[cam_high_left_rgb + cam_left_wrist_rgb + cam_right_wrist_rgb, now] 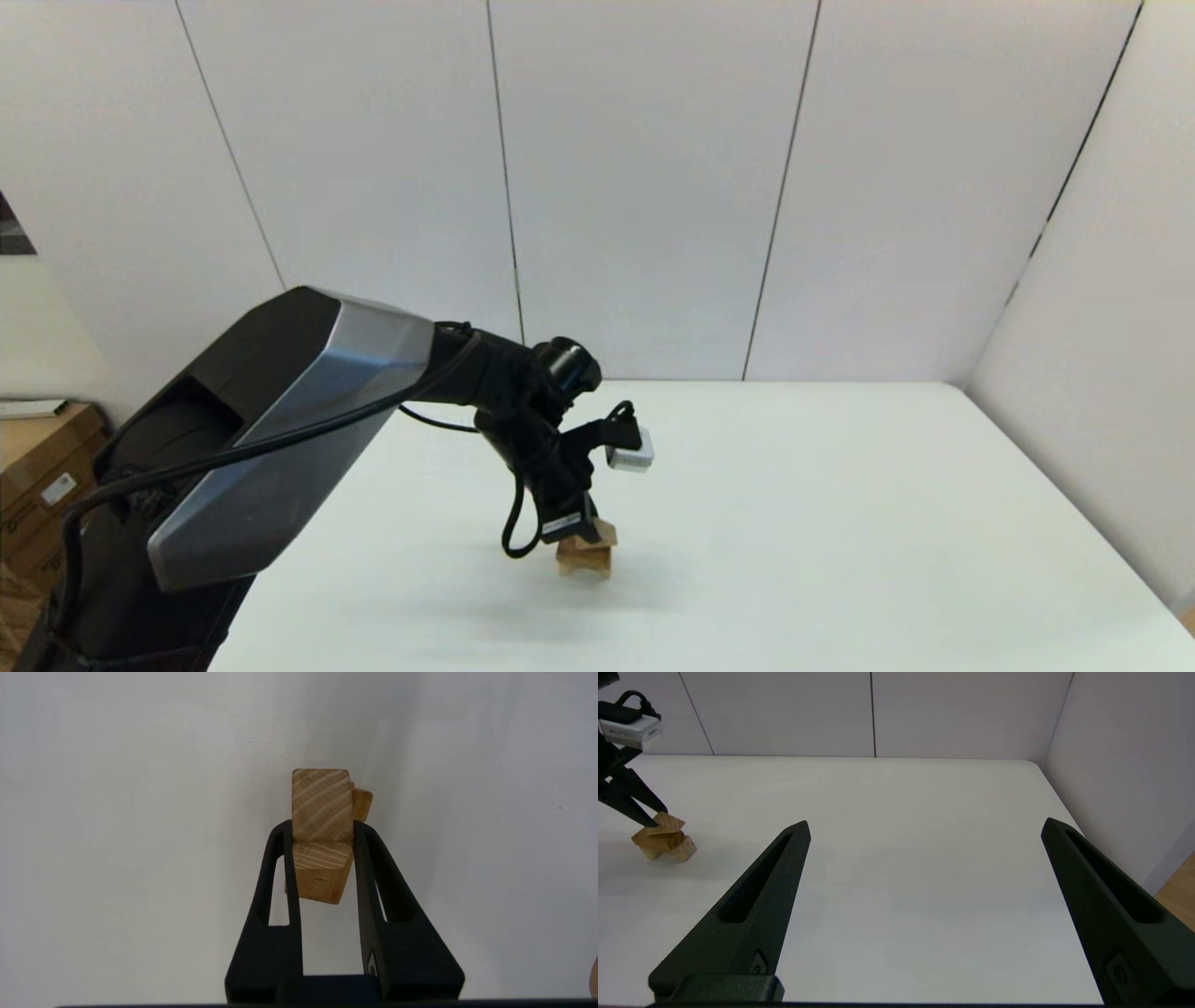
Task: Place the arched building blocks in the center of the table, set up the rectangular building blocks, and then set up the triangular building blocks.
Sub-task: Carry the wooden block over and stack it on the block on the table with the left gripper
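Note:
In the middle of the table [840, 513] my left gripper [581, 530] is shut on the triangular block [321, 807], a small grained wedge held tilted with its ridge between the fingers. The wedge rests on or just above a small pile of light wood [585, 563]. From the right wrist view, the bottom of that pile is the arched block [668, 848], notch facing down. I cannot pick out the rectangular block in the pile; it is hidden. My right gripper [924, 826] hangs open above bare tabletop, well to the right of the pile.
White wall panels close off the table's far edge and right side. Cardboard boxes [37, 485] stand on the floor beyond the left edge. My left arm's large black and silver link [280, 429] covers the near left of the table.

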